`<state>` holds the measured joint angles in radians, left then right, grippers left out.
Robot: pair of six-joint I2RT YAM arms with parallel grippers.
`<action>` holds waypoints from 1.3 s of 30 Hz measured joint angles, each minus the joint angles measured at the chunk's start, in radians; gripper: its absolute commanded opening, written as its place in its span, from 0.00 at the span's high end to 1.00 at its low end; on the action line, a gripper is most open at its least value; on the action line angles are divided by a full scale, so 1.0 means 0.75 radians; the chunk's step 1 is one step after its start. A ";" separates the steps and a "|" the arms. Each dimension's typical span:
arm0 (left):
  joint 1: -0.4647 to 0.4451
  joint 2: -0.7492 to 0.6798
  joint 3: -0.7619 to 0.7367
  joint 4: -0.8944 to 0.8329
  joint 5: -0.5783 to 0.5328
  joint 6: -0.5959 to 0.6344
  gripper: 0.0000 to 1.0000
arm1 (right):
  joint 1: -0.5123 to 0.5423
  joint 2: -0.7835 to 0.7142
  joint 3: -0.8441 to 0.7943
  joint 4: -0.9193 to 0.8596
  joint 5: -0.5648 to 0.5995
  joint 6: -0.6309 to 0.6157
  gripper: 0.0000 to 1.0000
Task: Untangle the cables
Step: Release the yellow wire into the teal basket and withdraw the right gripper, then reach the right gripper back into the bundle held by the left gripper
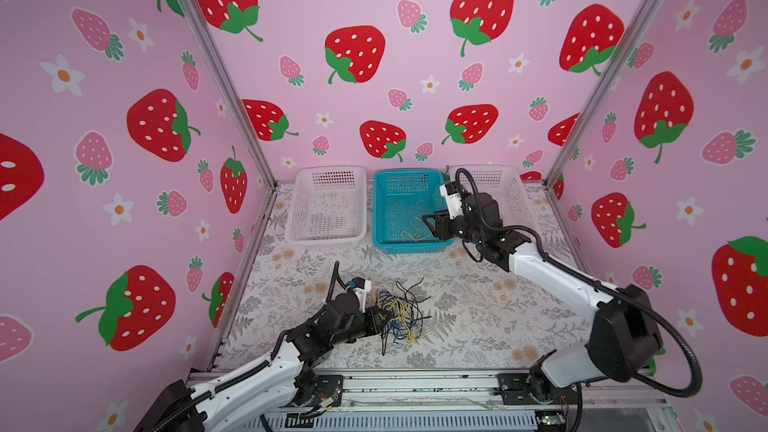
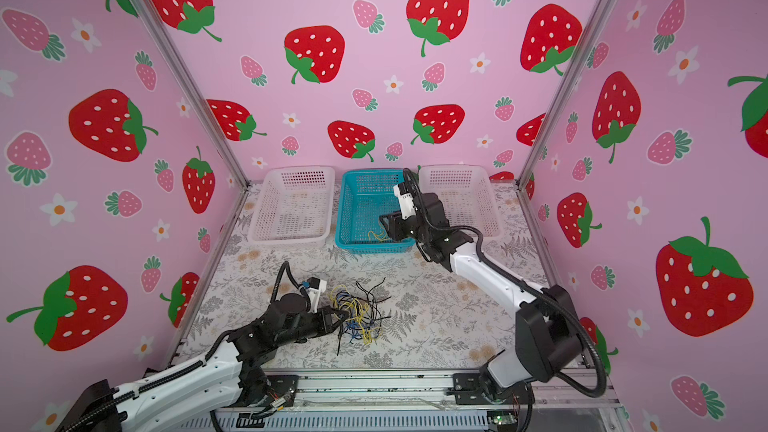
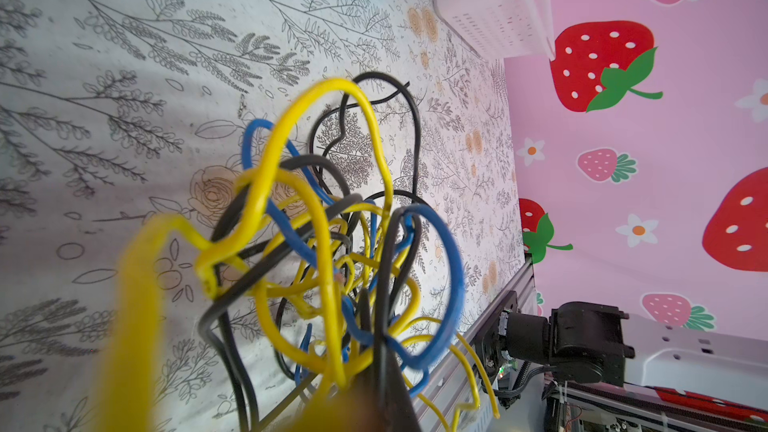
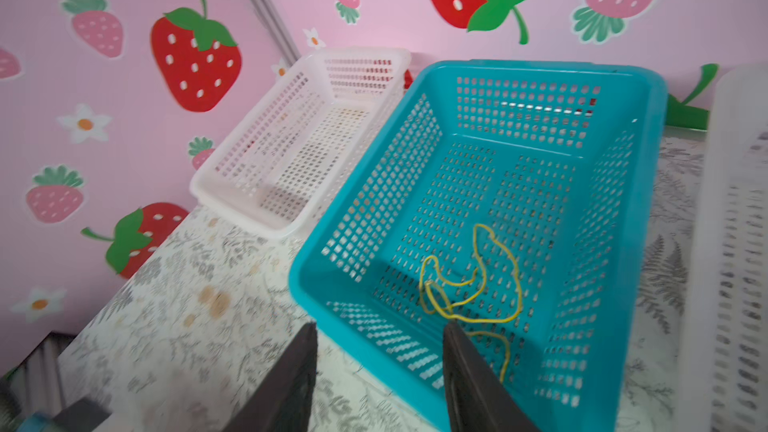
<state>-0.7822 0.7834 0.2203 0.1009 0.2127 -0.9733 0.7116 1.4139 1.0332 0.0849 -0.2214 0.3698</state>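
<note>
Table point(image 1: 478, 309) — flat top under a grey-and-tan floral cover, closed in by pink strawberry walls point(image 1: 415, 76).

Right arm point(image 1: 557, 280) — white and black, reaches to the middle basket at the far edge.

Left arm point(image 1: 257, 376) — white and black, lies low over the near half of the table.

Baskets, three in a row along the far wall: left white basket point(image 1: 291, 218), blue basket point(image 1: 380, 209) in the middle, right white basket point(image 1: 515, 197), partly behind the right arm.

Cables point(image 1: 401, 313) — a loose knot of black, yellow and blue wires on the near middle of the table, well apart from the baskets.

Left gripper point(image 1: 384, 317) — at the knot's left edge, jaws closed on the wires. Which strand they pinch cannot be told.

Right gripper point(image 4: 380, 328) — over the near rim of the blue basket, jaws roughly half apart, nothing between them.

Yellow cable point(image 4: 482, 320) — a single wire, looped, on the floor of the blue basket near its front wall, just beyond the right gripper.
</note>
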 measured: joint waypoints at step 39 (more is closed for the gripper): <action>-0.006 -0.046 0.060 0.072 0.101 0.021 1.00 | 0.521 -0.022 -0.773 0.544 0.095 0.321 0.82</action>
<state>-0.7864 0.7490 0.2653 0.1551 0.2886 -0.9573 1.1023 1.3972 0.4538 0.4931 -0.1505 0.6109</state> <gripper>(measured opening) 0.081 0.233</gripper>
